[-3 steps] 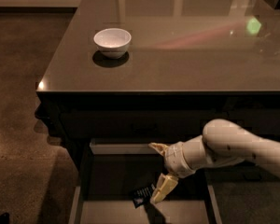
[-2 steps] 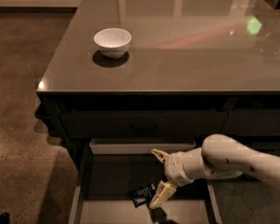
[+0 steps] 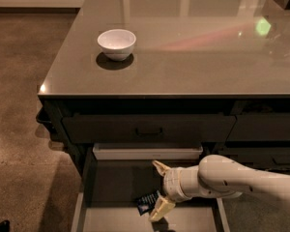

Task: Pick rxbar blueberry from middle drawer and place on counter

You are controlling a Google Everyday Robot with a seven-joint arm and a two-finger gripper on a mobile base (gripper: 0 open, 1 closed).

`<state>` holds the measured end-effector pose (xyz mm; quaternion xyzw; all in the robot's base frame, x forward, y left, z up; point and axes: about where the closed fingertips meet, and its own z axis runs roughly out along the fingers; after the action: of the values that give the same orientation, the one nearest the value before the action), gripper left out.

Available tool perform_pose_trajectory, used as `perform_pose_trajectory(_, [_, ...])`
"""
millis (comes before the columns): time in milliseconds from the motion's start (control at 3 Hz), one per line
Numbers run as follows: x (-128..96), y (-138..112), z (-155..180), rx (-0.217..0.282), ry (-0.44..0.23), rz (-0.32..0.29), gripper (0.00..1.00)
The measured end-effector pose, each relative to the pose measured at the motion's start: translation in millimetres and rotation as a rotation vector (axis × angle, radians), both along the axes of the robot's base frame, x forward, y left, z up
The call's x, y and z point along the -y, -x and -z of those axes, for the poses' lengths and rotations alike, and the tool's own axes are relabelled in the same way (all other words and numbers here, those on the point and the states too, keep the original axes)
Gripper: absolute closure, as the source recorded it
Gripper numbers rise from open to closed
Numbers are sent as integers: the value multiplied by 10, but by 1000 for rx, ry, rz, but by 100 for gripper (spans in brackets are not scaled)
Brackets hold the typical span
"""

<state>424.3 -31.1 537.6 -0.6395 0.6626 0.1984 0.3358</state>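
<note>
Pulled out below the desk (image 3: 208, 57): the middle drawer (image 3: 116, 187), dark floor and white back panel in view. On that floor, toward the front and a little right of centre: the rxbar blueberry (image 3: 145, 203), lying flat at a slant, dark wrapper with pale print. Reaching in from the right on a thick white arm (image 3: 241, 180): the gripper (image 3: 153, 191), down inside the drawer, fingers spread wide, one pointing up toward the back panel, the other angled down toward the drawer front. Bar between the two fingers, just beside the lower one, nothing pinched; contact there not clear enough to call. Up on the desk, near its left end and well apart from all this: a white bowl (image 3: 116, 43), upright. Above the open drawer: a closed dark drawer front (image 3: 150, 128) with a recessed handle.
</note>
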Motion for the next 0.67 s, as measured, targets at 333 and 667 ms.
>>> perform_pose_trajectory(333, [0, 0, 0, 0, 0, 0, 0])
perform_pose_trajectory(667, [15, -114, 278, -4, -31, 7, 0])
